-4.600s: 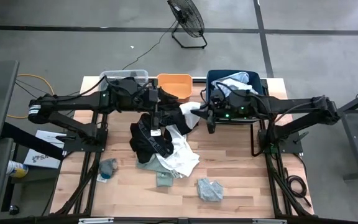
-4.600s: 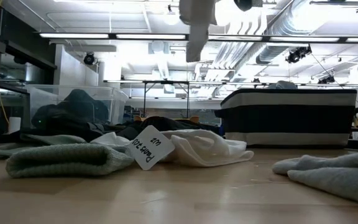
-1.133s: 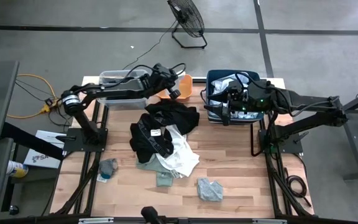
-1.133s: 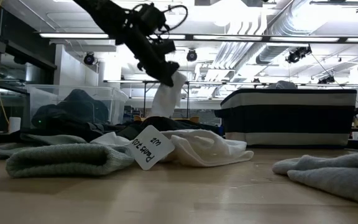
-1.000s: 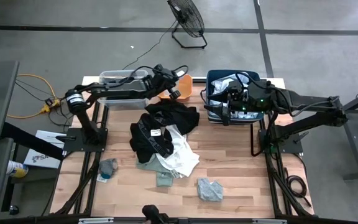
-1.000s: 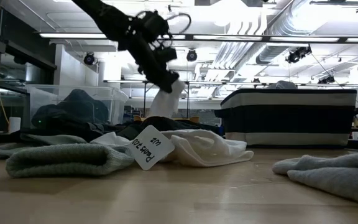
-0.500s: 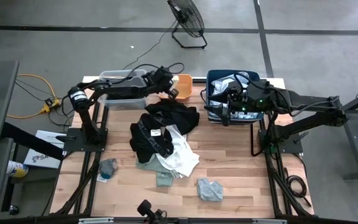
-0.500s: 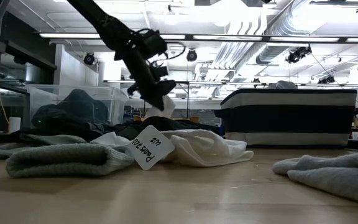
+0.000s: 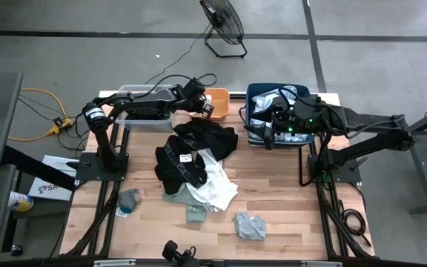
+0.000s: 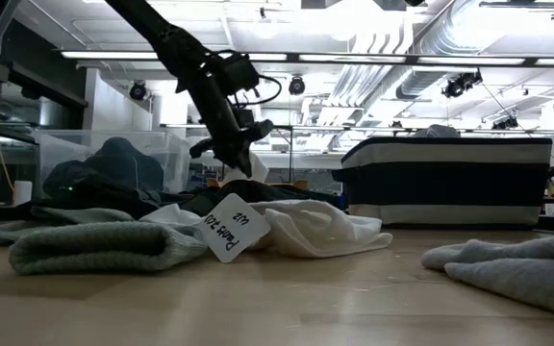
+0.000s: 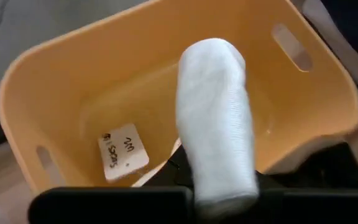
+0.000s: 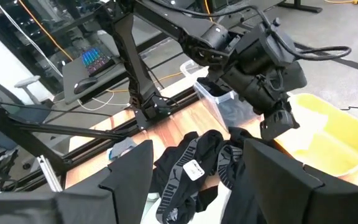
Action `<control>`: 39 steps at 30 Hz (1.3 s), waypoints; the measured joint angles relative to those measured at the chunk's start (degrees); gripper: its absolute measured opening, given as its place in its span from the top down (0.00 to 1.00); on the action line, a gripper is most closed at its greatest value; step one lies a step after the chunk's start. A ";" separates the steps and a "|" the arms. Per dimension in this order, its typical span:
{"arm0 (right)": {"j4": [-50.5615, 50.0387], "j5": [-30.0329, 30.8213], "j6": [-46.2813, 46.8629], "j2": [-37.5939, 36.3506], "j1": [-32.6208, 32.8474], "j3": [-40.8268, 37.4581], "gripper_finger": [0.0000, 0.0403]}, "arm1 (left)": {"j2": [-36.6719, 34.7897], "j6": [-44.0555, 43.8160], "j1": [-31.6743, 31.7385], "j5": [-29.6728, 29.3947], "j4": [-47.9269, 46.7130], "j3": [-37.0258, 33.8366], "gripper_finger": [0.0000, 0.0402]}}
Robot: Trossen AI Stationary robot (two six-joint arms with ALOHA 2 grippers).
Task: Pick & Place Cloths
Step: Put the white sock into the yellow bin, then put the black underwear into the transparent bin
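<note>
My left gripper (image 9: 204, 110) is over the orange bin (image 9: 218, 96), shut on a white cloth (image 11: 216, 112) that reaches down into the bin (image 11: 55, 81). A paper tag (image 11: 123, 152) lies on the bin floor. My right gripper (image 9: 264, 135) stands open and holds nothing at the near left corner of the navy bin (image 9: 307, 96), which holds pale cloths. A heap of black cloths (image 9: 199, 144) and a white one (image 9: 215, 187) lies mid-table. Small grey-green pieces (image 9: 250, 226) lie nearer the front. My left gripper holds the white cloth by its near end (image 11: 219, 186); the cloth itself covers the fingers, so the kind of hold does not show. The gripper comes slanting down from the table's left. The cloth hangs into the orange bin; whether it touches the floor, I cannot tell.
A clear bin (image 9: 143, 93) with dark cloth stands left of the orange one at the table's far edge. More grey-green pieces (image 9: 128, 199) (image 9: 196, 213) lie near the heap. Bare wood shows at the front left and right of the table.
My left gripper has gone down and a little toward the table's left over the orange bin, now shut. The white cloth, which hung in the air, has come down into the bin.
</note>
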 joint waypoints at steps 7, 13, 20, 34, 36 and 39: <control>0.00 -0.16 0.33 0.00 0.04 0.00 0.40 | 0.28 -0.48 0.04 0.11 -1.07 2.71 0.79; -0.15 -0.41 0.44 0.00 0.04 0.00 0.40 | 0.28 -0.46 0.04 0.15 -1.25 5.40 0.63; -0.15 -0.41 0.48 0.00 0.04 0.00 0.40 | 0.26 0.61 0.04 2.73 -1.73 7.94 0.46; -0.35 -0.56 1.60 0.00 0.04 0.00 0.40 | -2.53 3.07 -3.36 12.60 -20.74 17.37 0.43; -0.75 -0.55 1.60 0.00 0.04 0.00 0.40 | -3.81 3.61 -4.65 12.61 -23.96 17.37 0.43; -2.09 -0.55 1.64 0.00 0.04 0.00 0.40 | -5.61 4.54 -6.73 12.50 -29.04 17.35 0.43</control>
